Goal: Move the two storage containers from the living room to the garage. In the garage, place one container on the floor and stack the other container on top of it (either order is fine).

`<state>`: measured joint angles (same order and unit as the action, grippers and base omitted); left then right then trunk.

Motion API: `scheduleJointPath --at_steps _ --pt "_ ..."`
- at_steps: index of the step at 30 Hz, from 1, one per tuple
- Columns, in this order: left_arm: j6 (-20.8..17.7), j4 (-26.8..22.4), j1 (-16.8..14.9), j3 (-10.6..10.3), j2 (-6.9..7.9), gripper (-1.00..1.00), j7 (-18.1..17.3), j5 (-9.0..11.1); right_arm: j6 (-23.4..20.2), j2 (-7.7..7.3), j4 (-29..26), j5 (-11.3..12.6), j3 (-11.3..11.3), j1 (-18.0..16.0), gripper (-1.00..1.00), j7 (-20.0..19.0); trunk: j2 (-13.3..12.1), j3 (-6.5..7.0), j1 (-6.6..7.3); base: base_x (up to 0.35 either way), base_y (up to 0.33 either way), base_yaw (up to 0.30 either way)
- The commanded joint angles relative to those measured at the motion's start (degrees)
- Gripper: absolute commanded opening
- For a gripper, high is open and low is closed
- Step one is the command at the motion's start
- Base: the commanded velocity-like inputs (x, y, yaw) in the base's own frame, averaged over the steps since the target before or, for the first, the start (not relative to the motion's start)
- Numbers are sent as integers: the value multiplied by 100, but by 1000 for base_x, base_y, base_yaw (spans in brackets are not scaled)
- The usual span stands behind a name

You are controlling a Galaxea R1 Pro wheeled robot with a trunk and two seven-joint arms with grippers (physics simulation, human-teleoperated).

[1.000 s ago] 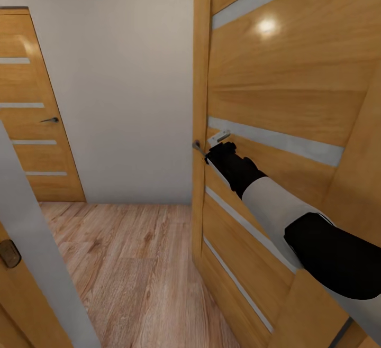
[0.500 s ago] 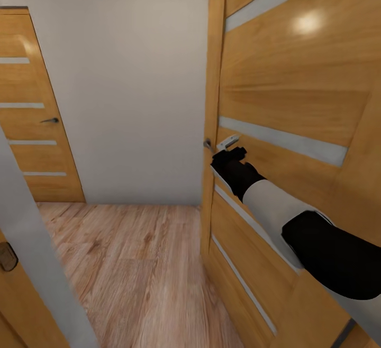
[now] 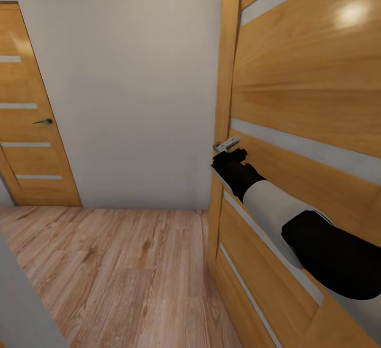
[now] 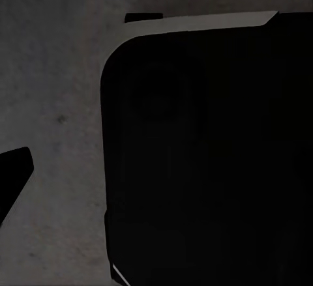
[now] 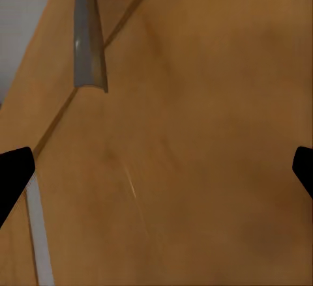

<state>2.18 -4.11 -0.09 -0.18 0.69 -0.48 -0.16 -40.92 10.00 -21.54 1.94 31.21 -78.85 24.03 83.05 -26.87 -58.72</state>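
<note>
While at door: right gripper (image 3: pixel 228 153) by handle (image 3: pixel 226 144), honey-wood door (image 3: pixel 307 104).
Right fingers (image 5: pixel 13 172): spread, tips cut off.
Left fingers: can't tell, dark body blocks.
Containers: unseen.

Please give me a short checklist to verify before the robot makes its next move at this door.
1. Right gripper at the door handle: ok.
2. Right fingers spread apart, nothing between them: ok.
3. Door swung open enough to pass: cannot tell.
4. Wood plank floor ahead free of obstacles: ok.
5. Left gripper state: cannot tell, only one finger is visible.
6. Far door closed: ok.
</note>
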Motion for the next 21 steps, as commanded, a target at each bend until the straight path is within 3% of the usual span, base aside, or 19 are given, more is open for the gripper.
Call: scheduleJointPath --at_steps 1,21 --pt "17 -2 0 -4 1 100 -5 -2 -56 0 0 -68 43 -8 100 40 3 -6 -1 28 0 0" --pt "29 -2 0 -2 1 100 -5 -5 -65 0 24 -63 15 -11 100 231 3 -6 -1 2 0 0"
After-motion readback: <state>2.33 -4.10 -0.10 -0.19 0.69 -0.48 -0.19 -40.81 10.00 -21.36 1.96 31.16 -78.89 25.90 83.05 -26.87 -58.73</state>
